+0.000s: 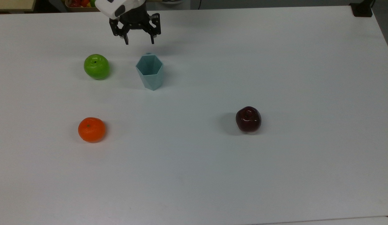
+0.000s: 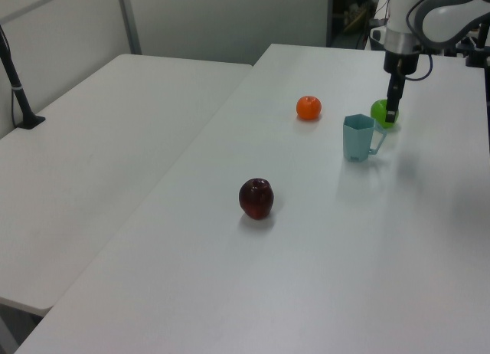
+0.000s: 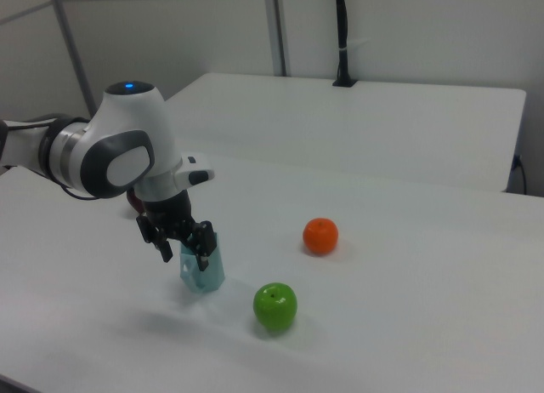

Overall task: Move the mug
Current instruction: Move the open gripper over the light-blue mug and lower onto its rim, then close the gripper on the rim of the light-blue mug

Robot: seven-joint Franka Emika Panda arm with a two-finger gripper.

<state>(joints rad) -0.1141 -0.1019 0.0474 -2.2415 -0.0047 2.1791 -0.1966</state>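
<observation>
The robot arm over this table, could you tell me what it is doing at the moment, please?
The Franka arm holds its hand open above the table, close to the handle side of the pale blue-green mug, which stands upright and ungrasped. A green apple, an orange and a dark red apple sit apart from it, untouched.

1. Pale blue-green faceted mug (image 1: 150, 72) (image 2: 358, 137) (image 3: 203, 272): matt, flat smooth facets, plastic-looking.
2. Round dark red apple (image 1: 248, 119) (image 2: 256, 198): very glossy, bright highlights on top.
3. Round green apple (image 1: 96, 66) (image 3: 274, 306): smooth and shiny.
4. Round orange fruit (image 1: 91, 129) (image 2: 308, 107) (image 3: 320, 236): duller sheen, finely dimpled.
5. Wide white table (image 1: 275, 175): smooth, matt.
6. Black two-finger gripper (image 1: 139, 41) (image 3: 184, 256): matt; glossy white plastic-looking shell behind.
</observation>
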